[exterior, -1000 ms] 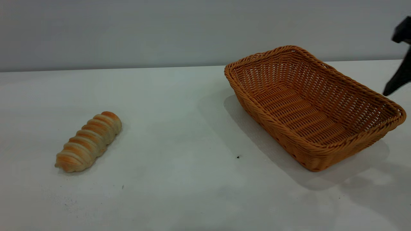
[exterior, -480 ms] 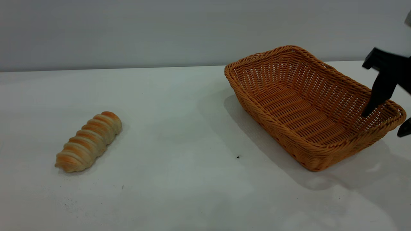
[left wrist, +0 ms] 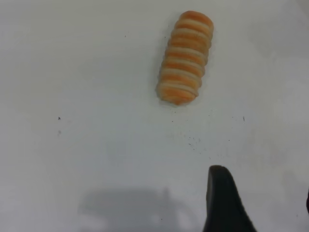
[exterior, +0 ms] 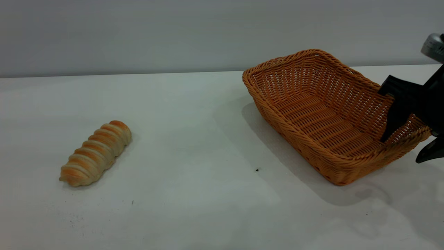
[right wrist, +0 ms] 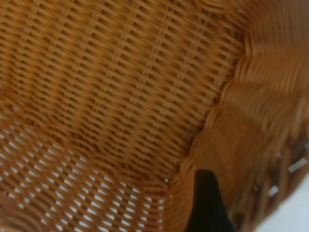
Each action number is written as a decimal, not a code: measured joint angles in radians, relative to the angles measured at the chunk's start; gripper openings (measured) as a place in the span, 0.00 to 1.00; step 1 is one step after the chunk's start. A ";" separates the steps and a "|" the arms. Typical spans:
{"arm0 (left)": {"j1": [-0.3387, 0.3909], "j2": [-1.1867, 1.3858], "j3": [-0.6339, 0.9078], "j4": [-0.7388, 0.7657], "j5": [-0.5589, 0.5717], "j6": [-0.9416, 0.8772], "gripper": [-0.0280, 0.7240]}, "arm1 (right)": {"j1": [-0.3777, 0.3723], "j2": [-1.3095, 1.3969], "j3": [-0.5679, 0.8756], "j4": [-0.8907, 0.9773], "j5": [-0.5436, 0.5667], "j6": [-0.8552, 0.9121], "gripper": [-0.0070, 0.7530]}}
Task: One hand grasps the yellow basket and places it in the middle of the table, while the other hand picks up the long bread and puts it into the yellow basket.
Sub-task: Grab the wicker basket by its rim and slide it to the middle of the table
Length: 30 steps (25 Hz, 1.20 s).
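We straddle the basket [exterior: 333,114] rim, right of desk [exterior: 194,139] centre, with the right tool [exterior: 404,147] open: grasp step. Next: close, drag to centre. Bread [exterior: 96,152] lies left; left tool [left wrist: 260,212] state unclear.

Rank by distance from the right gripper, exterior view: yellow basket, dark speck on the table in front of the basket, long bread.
From the right gripper, fingers open astride the basket's right-end wall:
1. yellow basket: right side of the table, its rim between the fingers.
2. dark speck: mid-table, off the basket's front corner.
3. long bread: far left, lying alone.
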 joint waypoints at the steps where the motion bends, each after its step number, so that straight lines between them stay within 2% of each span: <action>1: 0.000 0.000 0.000 0.000 0.000 0.000 0.65 | 0.000 0.012 -0.009 0.000 0.000 -0.002 0.76; 4: 0.000 0.000 0.000 0.000 -0.001 0.000 0.65 | 0.000 0.046 -0.034 0.001 0.000 -0.003 0.73; 7: 0.000 0.000 0.000 0.000 -0.001 0.000 0.65 | 0.000 0.074 -0.051 0.003 -0.008 -0.003 0.64; 12: 0.000 0.000 0.000 0.000 -0.001 0.000 0.65 | -0.002 0.123 -0.071 0.014 -0.018 0.005 0.40; 16: 0.000 0.000 0.000 0.000 -0.001 0.000 0.65 | -0.003 0.143 -0.083 0.023 -0.067 -0.008 0.15; 17: 0.000 0.000 0.000 0.000 -0.001 0.000 0.65 | -0.003 0.144 -0.083 0.019 -0.068 -0.028 0.13; 22: 0.000 0.000 0.000 0.000 -0.001 0.000 0.65 | -0.002 0.145 -0.115 0.017 -0.023 -0.090 0.13; 30: 0.000 0.000 0.000 0.000 -0.001 0.000 0.65 | 0.007 0.162 -0.314 0.060 0.246 -0.342 0.13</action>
